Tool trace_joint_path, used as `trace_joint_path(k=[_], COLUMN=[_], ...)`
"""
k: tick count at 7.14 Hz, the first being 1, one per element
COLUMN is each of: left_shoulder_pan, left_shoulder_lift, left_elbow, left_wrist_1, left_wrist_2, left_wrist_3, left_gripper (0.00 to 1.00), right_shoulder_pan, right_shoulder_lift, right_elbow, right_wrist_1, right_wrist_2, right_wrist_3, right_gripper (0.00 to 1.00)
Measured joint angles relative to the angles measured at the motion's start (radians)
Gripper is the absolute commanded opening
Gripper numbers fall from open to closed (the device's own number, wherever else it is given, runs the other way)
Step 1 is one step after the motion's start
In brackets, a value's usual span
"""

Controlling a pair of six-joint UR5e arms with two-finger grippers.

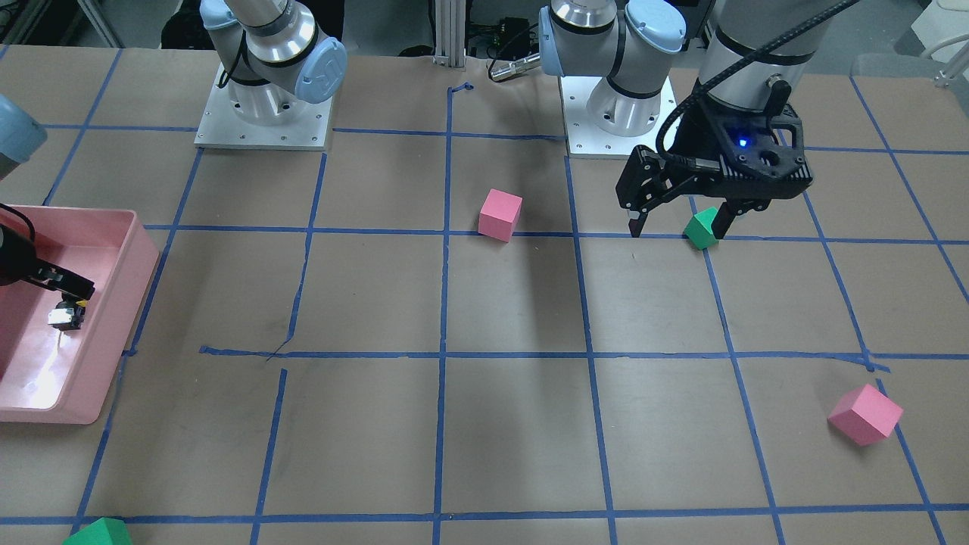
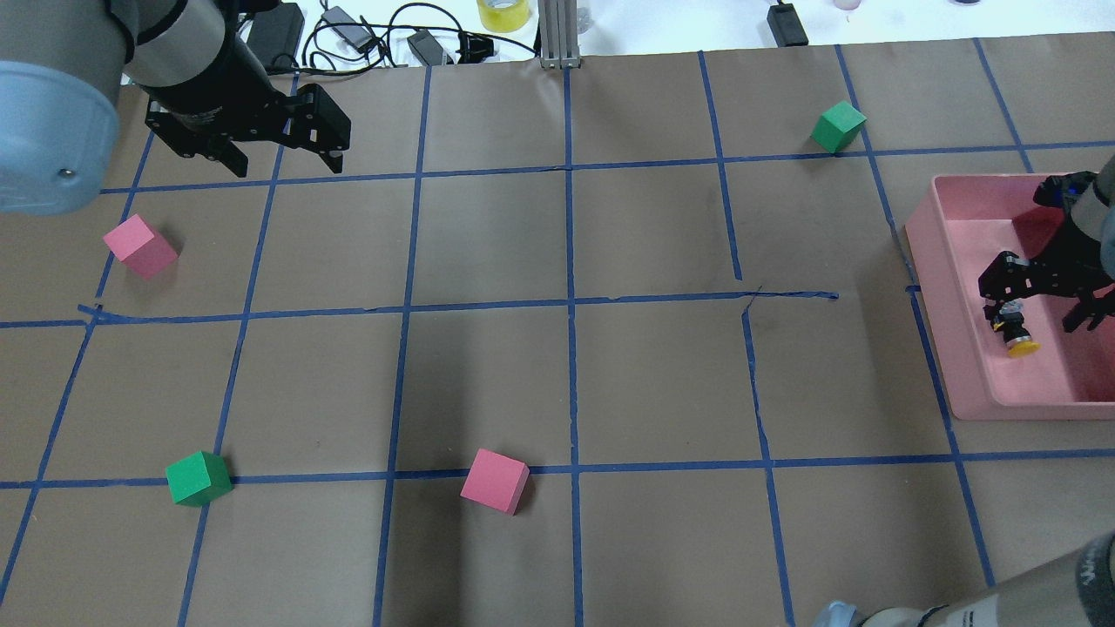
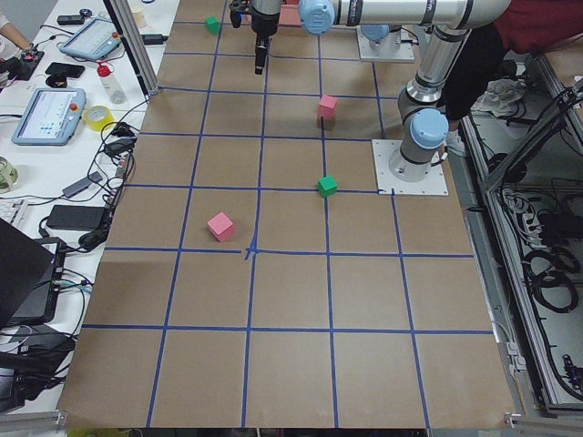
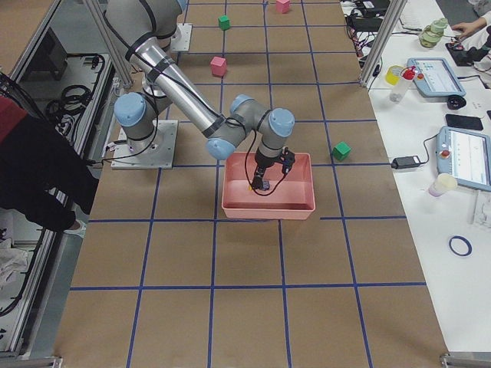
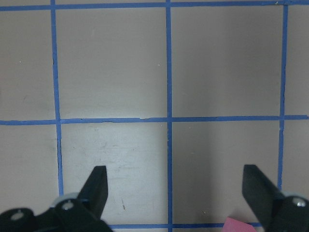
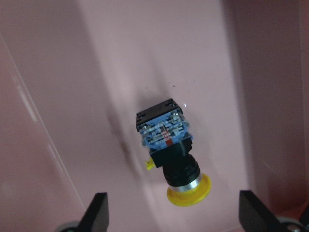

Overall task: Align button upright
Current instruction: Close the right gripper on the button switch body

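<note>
green cube (image 1: 98,532), blue-taped brown table (image 1: 515,439), button (image 1: 66,316) in pink tray (image 1: 76,212)

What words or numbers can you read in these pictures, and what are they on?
None reads clearly.
Blue joint cap: a raised logo, too blurred to read.
Button: marks on its contact block, too small to read.
Tablet screen: too small to read.

The left arm (image 1: 738,76) and right arm (image 1: 276,38) were silver tubes with pale blue joint caps (image 1: 322,72), each on a square white plate (image 1: 219,132) with small screws. The left claw (image 1: 680,227) was black, with a glowing blue light (image 1: 743,141) and a braided black cable (image 1: 787,34).
</note>
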Motion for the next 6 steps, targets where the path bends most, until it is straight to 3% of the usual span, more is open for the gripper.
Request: trace_joint_path(k=[6], left_shoulder_pan=[0.000], left_shoulder_lift=[0.000], left_elbow=[0.000], left_wrist_1=[-0.001], left_wrist_2=[0.000], left_wrist_3=[0.000], left_gripper=[1.00], right_shoulder_pan=[0.000], right_shoulder_lift=[0.078], right_elbow=[-0.005], right_wrist_1=[-0.020], right_wrist_2=[-0.015], right_wrist_3=[-0.076], right_gripper=[0.97])
